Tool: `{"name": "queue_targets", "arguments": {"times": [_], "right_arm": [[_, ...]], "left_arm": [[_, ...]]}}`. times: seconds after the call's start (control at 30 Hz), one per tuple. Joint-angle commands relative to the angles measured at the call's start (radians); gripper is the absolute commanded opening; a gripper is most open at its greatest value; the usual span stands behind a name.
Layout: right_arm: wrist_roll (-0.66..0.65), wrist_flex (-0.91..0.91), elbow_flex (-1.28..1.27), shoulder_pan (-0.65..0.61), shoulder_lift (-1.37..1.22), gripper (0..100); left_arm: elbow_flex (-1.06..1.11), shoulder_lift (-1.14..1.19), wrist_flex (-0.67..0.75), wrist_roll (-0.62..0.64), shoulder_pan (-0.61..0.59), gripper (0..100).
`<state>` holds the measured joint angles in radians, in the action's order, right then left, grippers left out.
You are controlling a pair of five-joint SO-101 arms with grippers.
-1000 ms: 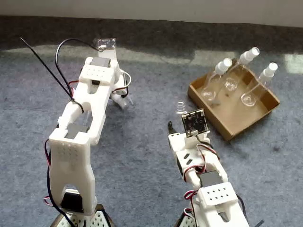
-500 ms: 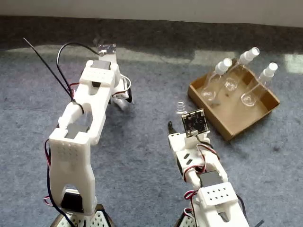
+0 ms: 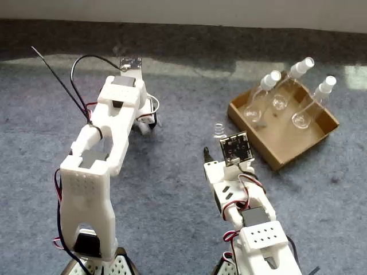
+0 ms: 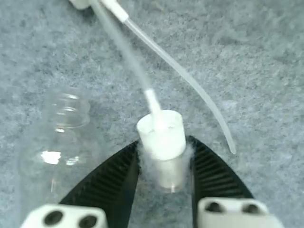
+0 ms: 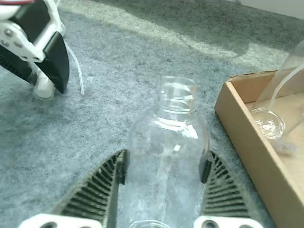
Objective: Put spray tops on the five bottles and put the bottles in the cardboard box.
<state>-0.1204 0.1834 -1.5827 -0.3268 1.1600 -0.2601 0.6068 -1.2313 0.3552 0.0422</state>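
Left gripper (image 4: 164, 145), having dropped, is clamping the spray top (image 4: 160, 130); right gripper (image 5: 164, 164) is holding the uncapped bottle (image 5: 166, 128) for capping.

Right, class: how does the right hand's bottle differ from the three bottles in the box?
The bottle in the right hand has a bare, open neck; the three boxed bottles wear white spray tops. That bottle is gripped over carpet; the boxed bottles lie in the cardboard box. All are clear.
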Motion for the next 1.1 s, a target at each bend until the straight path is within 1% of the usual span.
{"name": "queue_targets", "arguments": {"times": [0.0,0.5,0.57,0.77,1.07], "right_arm": [[0.0,-0.03,0.012,0.012,0.024,12.0],[0.0,-0.03,0.012,0.012,0.024,12.0],[0.0,-0.03,0.012,0.012,0.024,12.0],[0.0,-0.03,0.012,0.012,0.024,12.0],[0.0,-0.03,0.012,0.012,0.024,12.0]], "left_arm": [[-0.007,-0.015,0.012,0.008,0.022,0],[-0.016,-0.028,-0.005,0.008,0.024,0],[-0.045,-0.028,-0.043,0.008,0.025,0],[-0.173,-0.068,-0.249,0.006,0.025,0],[-0.271,-0.074,-0.388,0.002,0.025,0]]}}
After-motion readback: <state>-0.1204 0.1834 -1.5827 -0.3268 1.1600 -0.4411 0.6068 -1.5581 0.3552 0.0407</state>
